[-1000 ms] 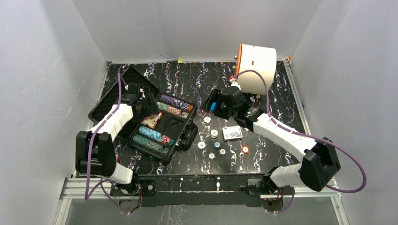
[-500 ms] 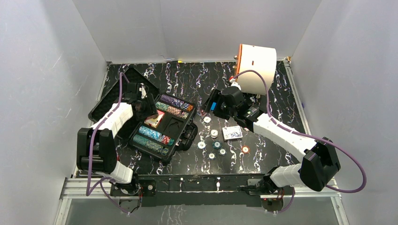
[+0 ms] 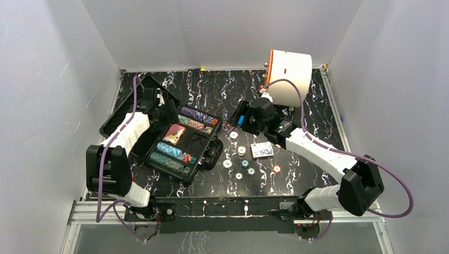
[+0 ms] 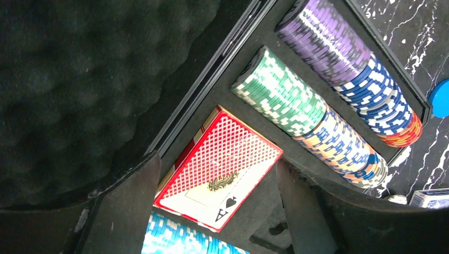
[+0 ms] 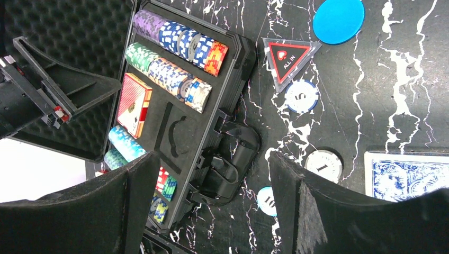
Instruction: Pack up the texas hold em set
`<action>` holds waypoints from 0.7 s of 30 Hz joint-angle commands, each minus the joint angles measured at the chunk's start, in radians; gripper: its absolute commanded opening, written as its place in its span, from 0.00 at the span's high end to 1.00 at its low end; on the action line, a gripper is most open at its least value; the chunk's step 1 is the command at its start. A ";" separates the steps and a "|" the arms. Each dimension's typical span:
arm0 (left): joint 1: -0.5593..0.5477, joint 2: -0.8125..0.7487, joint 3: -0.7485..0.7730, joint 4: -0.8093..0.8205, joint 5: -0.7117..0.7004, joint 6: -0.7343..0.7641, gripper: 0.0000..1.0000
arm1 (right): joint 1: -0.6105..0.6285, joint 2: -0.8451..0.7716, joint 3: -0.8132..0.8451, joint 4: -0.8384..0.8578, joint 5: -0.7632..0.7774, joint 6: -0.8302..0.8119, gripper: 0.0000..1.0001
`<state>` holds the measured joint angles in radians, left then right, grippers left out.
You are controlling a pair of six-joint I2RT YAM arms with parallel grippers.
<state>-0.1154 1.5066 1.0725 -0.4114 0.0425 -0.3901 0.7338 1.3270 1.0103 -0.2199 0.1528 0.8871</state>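
Two arms work one black marbled bench (image 3: 212,90), walled in white on three sides.

Top view. The black case (image 3: 204,138) lies open left of centre. Its foam-lined lid (image 3: 124,119) is folded back toward the left wall, and its handle (image 3: 214,153) faces the loose pieces. Chip rows (image 3: 197,120) fill the far and near channels, and the red deck (image 3: 173,134) lies in a middle recess. The left tool (image 3: 165,110) hangs over the hinge side of the tray. The right tool (image 3: 239,118) hovers just right of the case. The blue deck (image 3: 262,150) lies on the bench, apart from the case, with loose chips (image 3: 242,151) scattered between them. The white cylinder (image 3: 290,76) with an orange face stands at the far right, close behind the right arm. Bare bench runs along the far edge between lid and cylinder.

Left wrist view. The left tool (image 4: 216,164) is released, its fingers (image 4: 127,211) wide apart. The red deck (image 4: 219,169) shows between them, resting in its recess by the hinge wall. Chip rows (image 4: 278,98) lie beyond, and the lid (image 4: 79,79) fills the left.

Right wrist view. The right tool (image 5: 213,159) is released and holds nothing. Under it sit the handle (image 5: 235,159) and the case edge. On the bench (image 5: 402,79) lie:
- a blue round button (image 5: 339,17)
- a triangular "ALL IN" marker (image 5: 288,55)
- loose chips (image 5: 302,96) marked 5, 1 and 10
- the blue deck (image 5: 405,174), cut off by the right edge of the view
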 commanded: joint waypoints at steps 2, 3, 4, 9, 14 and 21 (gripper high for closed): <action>-0.002 -0.072 -0.013 -0.094 0.017 -0.062 0.29 | 0.003 -0.015 0.013 0.009 0.023 -0.012 0.17; -0.003 -0.083 -0.024 -0.089 0.045 -0.076 0.33 | 0.004 -0.014 0.014 0.001 0.032 -0.013 0.17; -0.003 -0.092 -0.036 -0.080 0.077 -0.087 0.43 | 0.003 -0.015 0.014 -0.007 0.043 -0.012 0.17; -0.003 -0.088 -0.091 -0.030 0.211 -0.124 0.62 | 0.003 -0.019 0.009 -0.038 0.090 -0.016 0.18; -0.003 -0.048 -0.117 -0.030 0.240 -0.133 0.64 | 0.001 -0.013 0.002 -0.102 0.150 -0.011 0.19; -0.002 -0.020 -0.130 -0.067 0.175 -0.125 0.63 | -0.062 0.035 0.005 -0.296 0.242 -0.031 0.18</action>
<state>-0.1154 1.4643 0.9615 -0.4335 0.2363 -0.5175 0.7155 1.3365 1.0100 -0.3813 0.3019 0.8787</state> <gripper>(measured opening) 0.363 0.807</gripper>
